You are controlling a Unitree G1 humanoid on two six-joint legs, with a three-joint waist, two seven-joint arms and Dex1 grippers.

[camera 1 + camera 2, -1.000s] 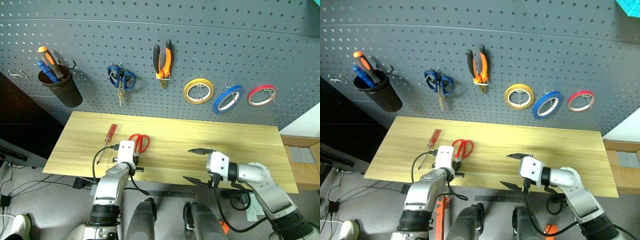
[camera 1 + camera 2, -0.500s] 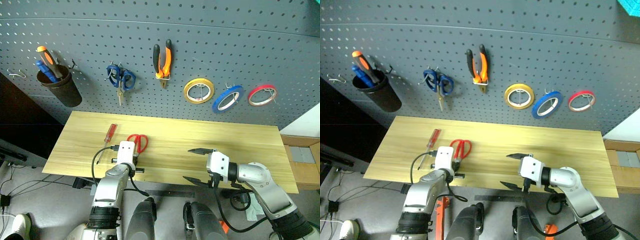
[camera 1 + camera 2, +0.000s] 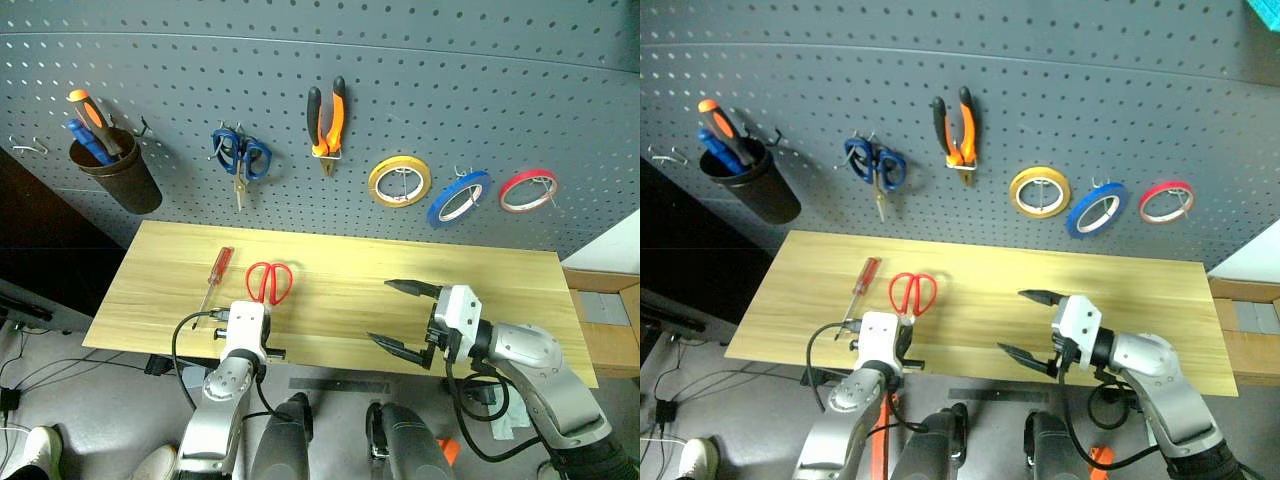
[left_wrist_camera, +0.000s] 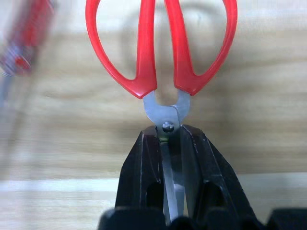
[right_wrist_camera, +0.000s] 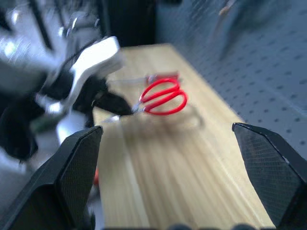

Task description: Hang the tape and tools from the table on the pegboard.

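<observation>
The left gripper (image 4: 170,143) is clamped on the blades of the red-handled scissors (image 3: 270,282), loops pointing far toward the dark grey pegboard (image 3: 420,80); the right gripper (image 3: 400,315) gapes empty.

left hand (image 4: 171,143) drawn back, red-handled scissors (image 3: 269,282) lifted, right hand (image 3: 400,316) raised

We see a long table (image 3: 470,285) of light yellowish wood with visible grain; toward its left end a slim red-handled screwdriver (image 3: 214,279) lies flat on the top, its shaft pointing at the near edge
</observation>
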